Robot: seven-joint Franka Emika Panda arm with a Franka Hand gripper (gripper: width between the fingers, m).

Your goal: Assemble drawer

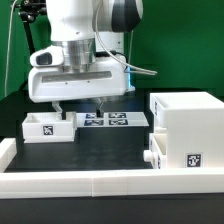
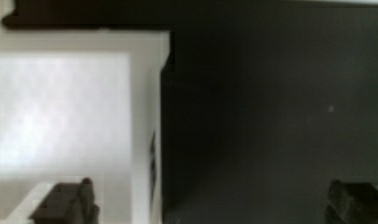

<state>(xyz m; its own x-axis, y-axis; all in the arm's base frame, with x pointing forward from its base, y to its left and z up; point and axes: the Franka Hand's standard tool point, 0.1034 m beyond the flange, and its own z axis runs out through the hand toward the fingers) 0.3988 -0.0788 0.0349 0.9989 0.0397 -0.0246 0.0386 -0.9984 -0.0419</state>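
The white boxy casing stands at the exterior view's right, with a tag on its front. A knobbed tray sits low against its left side. A second small shallow tray lies at the exterior view's left and carries a tag. My gripper hangs open and empty just above the table, between that tray and the marker board. One finger is over the tray's inside. In the wrist view the tray fills one side, and both dark fingertips show wide apart, with the gripper holding nothing.
The marker board lies flat behind the gripper. A long low white wall runs along the front, with a short end at the exterior view's left. The table is black with a green backdrop behind it.
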